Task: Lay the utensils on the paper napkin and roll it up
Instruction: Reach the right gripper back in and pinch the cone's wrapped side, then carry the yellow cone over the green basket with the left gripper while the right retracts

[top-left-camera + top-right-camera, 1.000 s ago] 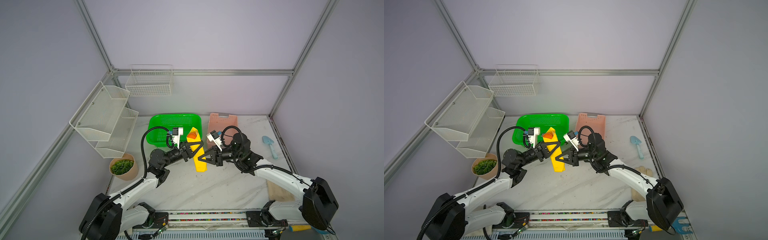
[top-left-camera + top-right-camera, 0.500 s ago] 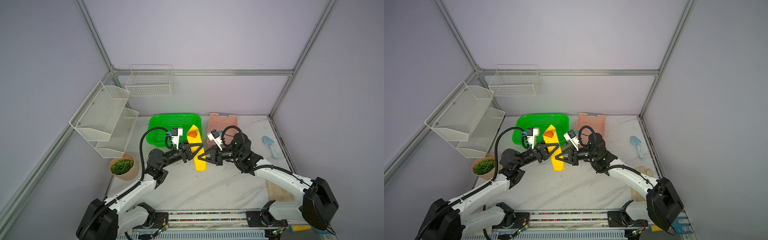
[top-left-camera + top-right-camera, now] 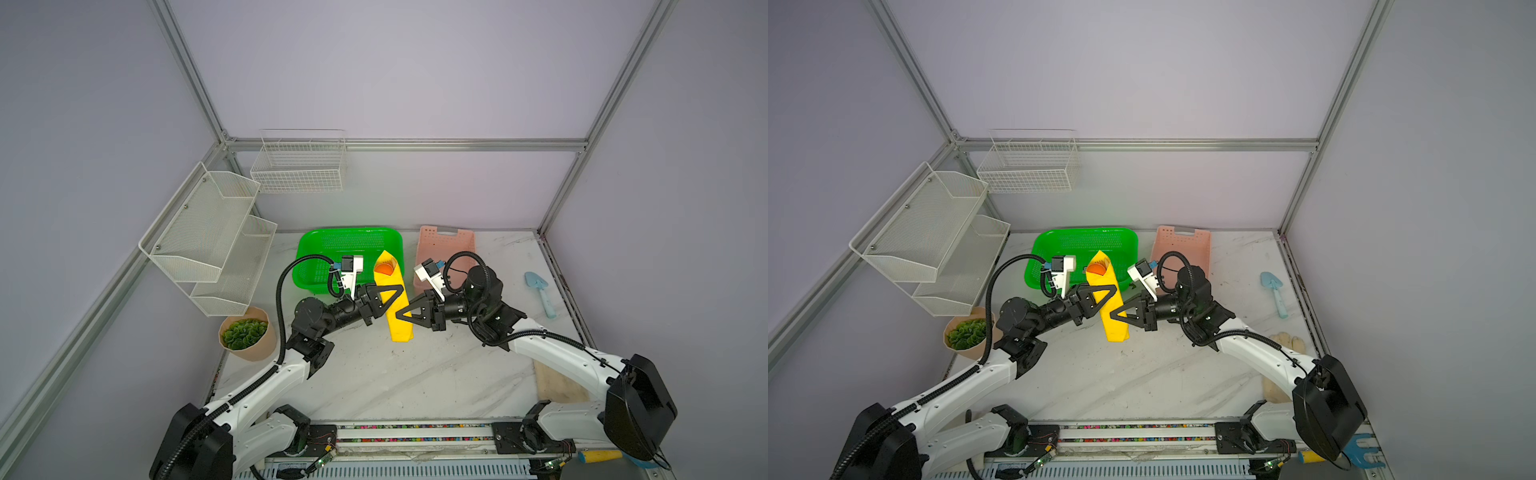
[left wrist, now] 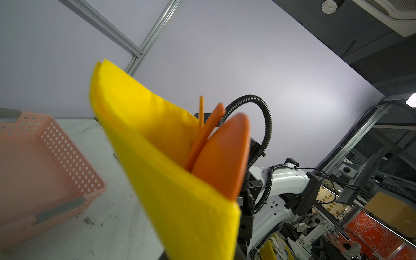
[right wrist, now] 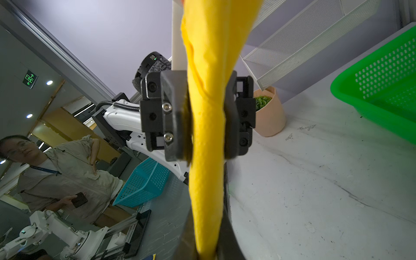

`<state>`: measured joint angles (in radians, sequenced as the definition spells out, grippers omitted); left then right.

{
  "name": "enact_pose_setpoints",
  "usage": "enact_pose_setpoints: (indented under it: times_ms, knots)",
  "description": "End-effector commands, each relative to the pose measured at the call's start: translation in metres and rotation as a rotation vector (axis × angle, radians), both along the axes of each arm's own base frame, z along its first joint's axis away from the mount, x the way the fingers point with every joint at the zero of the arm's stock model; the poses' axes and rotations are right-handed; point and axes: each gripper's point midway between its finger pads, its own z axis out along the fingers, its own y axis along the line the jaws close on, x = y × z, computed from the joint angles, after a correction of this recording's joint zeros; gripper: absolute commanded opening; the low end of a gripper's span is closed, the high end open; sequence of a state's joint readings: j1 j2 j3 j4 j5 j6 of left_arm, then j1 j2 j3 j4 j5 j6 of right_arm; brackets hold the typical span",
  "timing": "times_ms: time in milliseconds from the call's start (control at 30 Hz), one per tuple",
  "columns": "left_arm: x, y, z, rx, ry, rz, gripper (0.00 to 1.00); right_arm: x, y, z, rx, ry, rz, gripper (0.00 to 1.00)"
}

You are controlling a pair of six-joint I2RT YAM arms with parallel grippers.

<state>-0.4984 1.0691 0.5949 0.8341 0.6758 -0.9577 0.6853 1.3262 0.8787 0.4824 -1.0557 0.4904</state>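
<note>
Napkin now clamped by left hand, right hand grip unchanged

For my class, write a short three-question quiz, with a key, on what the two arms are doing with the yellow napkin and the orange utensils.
1. True or false: the paper napkin lies flat and unfolded.
2. What colour are the utensils that stick out of the napkin's open end? A blue, B orange, C green.
3. Look in a top view and in the right wrist view. Which is shut on the napkin: the left gripper, the right gripper, or both?

Key: 1 false, it is rolled around the utensils and held by the grippers. 2 B. 3 both.
</note>
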Motion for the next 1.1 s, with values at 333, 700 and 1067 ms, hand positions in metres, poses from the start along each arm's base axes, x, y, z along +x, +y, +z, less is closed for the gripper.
enact_pose_setpoints:
  times_ms: [333, 700, 1067]
  knots:
    - [-0.008, 0.005, 0.021, -0.019, -0.07, -0.007, 0.01, 0.004, -0.002, 0.02, 0.045, -0.047, -0.027, 0.0]
    - [-0.001, 0.004, 0.022, 0.01, -0.071, -0.006, 0.0, 0.013, -0.006, 0.021, 0.033, -0.036, -0.084, 0.53]
    - [0.039, 0.017, 0.025, 0.112, -0.048, 0.072, 0.0, 0.061, -0.061, 0.011, -0.03, 0.0, -0.4, 0.75]
